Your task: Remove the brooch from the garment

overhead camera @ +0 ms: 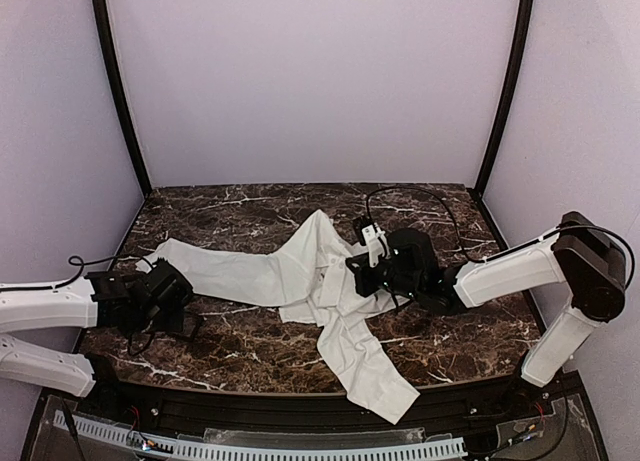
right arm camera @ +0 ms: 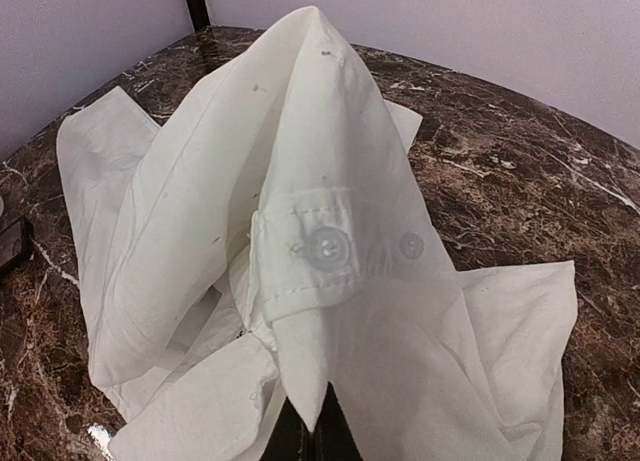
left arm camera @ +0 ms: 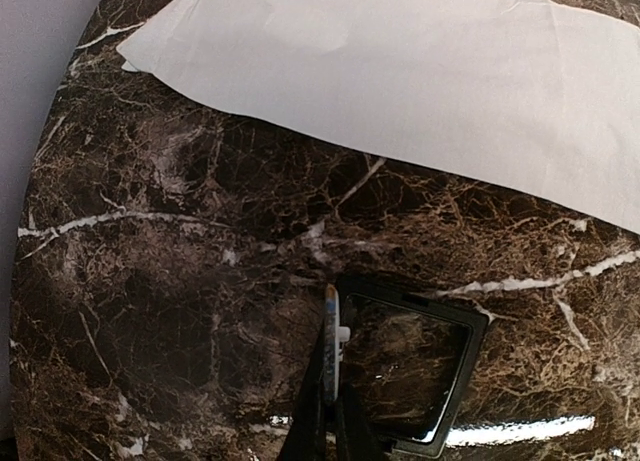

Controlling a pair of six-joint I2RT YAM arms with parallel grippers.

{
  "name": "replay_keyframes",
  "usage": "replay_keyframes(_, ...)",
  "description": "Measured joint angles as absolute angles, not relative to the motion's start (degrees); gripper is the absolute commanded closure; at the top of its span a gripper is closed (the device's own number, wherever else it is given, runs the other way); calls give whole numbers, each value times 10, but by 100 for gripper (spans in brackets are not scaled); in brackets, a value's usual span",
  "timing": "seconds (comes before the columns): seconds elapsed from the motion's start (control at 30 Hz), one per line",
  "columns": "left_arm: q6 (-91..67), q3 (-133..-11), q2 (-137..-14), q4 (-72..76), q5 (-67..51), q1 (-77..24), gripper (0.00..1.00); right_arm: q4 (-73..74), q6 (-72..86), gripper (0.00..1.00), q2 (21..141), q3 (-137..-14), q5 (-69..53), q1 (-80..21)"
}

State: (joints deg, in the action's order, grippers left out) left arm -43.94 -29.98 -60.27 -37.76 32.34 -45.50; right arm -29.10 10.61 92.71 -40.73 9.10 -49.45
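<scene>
Dark marble table, lilac walls; top view: white shirt sprawled across the middle, right gripper on its bunched centre, left gripper off the cloth near the table's left edge. Left wrist: jaws closed at the rim of a black tray, pinching the brooch, seen edge-on; sleeve lies beyond. Right wrist: jaws clamped on a fold, tenting the shirt; the ringed disc on the band is a button, like the one beside it; step in hand is putting the brooch in the tray; next, the left must lower it in and let go.
</scene>
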Motion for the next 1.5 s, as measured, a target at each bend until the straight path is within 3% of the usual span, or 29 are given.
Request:
replay_keyframes(0.57, -439, -319, -681, -401, 320, -455, 96, -291, 108, 100, 928, -408, 93, -491)
replay_keyframes(1.13, -422, -319, -686, -401, 290, -462, 77, -290, 108, 100, 933, -418, 93, -491)
replay_keyframes(1.2, -420, -319, -686, -401, 289, -463, 72, -290, 108, 100, 933, -418, 93, -491)
replay_keyframes(1.37, -414, -319, -680, -399, 279, -466, 39, -290, 108, 100, 933, -418, 93, -491)
replay_keyframes(1.5, -408, -319, -652, -391, 265, -476, 24, -288, 108, 100, 933, -418, 93, -491)
